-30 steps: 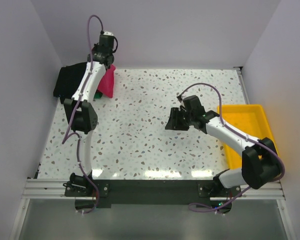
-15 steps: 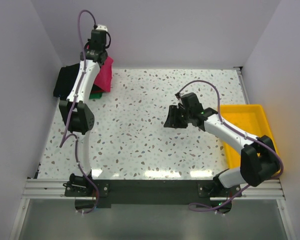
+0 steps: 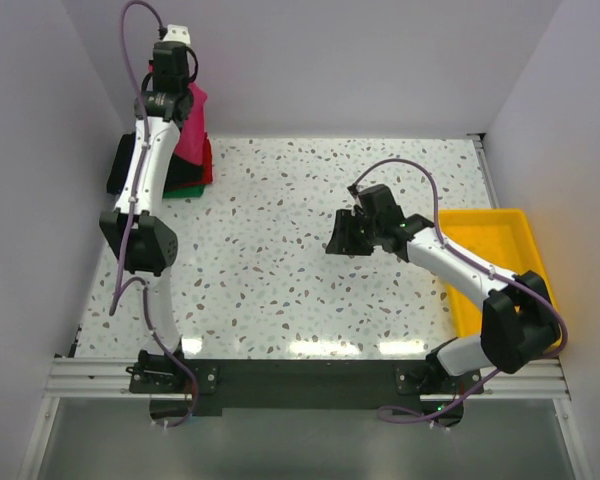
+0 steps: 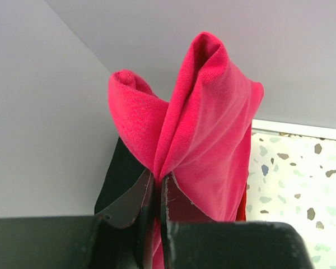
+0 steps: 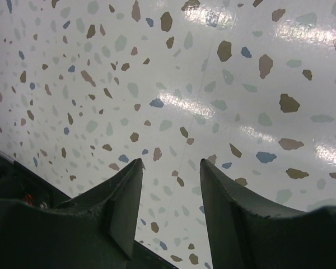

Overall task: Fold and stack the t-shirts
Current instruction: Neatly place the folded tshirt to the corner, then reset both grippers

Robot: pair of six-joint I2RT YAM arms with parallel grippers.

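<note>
At far left, our left gripper [image 4: 157, 180] is clamped on the pink t-shirt [image 4: 204, 129], held up over the stack [image 3: 123, 165]. Soft, light cloth droops, so we'd hold a folded edge. Our right gripper [image 5: 169, 171] hovers parted, empty.

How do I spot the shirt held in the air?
Look at the table's far left corner, where folded shirts are piled. Above them the left claw pinches a hanging shirt. It alone is bright pink; those below are black, red and green.
</note>
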